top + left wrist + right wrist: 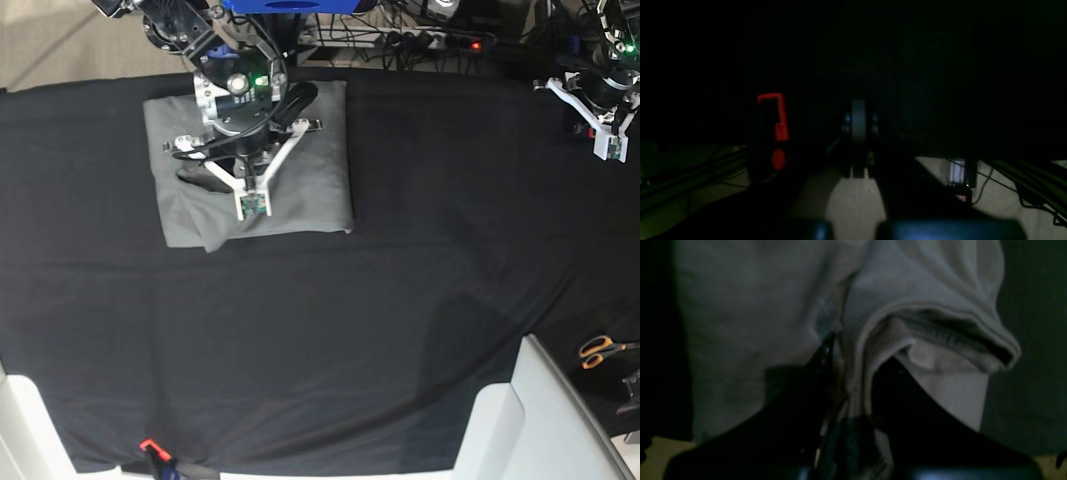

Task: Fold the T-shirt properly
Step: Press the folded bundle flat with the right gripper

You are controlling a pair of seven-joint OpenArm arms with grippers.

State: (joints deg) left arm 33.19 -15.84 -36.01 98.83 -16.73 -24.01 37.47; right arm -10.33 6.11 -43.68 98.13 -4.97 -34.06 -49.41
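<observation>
The grey T-shirt lies folded on the black table, at its far left in the base view. The right tool is clamped on a fold of it. The left tool is together, holding nothing, by the table's far right edge.

One grey T-shirt, one black table cloth, one pair of scissors, two arms

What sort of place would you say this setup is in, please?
Probably a robotics lab workbench: a black cloth-covered table, a tangle of cables and a power strip behind it, and orange-handled scissors lying beside it.
</observation>
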